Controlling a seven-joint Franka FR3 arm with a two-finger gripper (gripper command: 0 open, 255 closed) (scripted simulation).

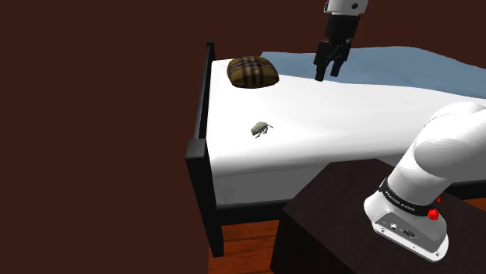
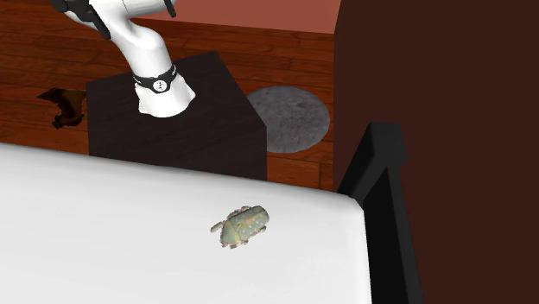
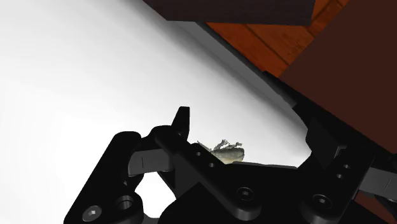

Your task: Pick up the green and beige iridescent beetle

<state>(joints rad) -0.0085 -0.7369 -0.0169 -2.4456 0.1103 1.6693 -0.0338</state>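
Gripper (image 1: pixel 329 72) is released: black fingers (image 1: pixel 320 74) stand apart with nothing between them. In the shoulder view it hangs in the air over the bed (image 1: pixel 350 117), pointing down, just off the plaid cushion (image 1: pixel 253 72) on that view's right, where the white sheet meets a blue blanket (image 1: pixel 413 66). The beetle (image 1: pixel 261 128) is well apart from it, down and to the left in that view, alone on the white sheet near the bed's edge and not far from the black frame (image 1: pixel 201 148). Beetle up close in the second exterior view (image 2: pixel 244 224): oval body, pale green going to beige, faint speckling and a slight sheen on the back, short pale legs splayed out at the sides, flat on the sheet. From the shoulder it reads duller, grey-olive. In the wrist view the beetle (image 3: pixel 228 151) sits beyond the gripper (image 3: pixel 251 130), in line with the gap between the two fingers (image 3: pixel 181 121), on the sheet and untouched. Further out: white arm (image 1: pixel 436 156) rises from the dark box stand (image 2: pixel 173 129) beside the bed. On the wood floor (image 2: pixel 285 52) there's a round grey rug (image 2: pixel 294 117) and a small brown thing (image 2: pixel 65 105), can't tell what.
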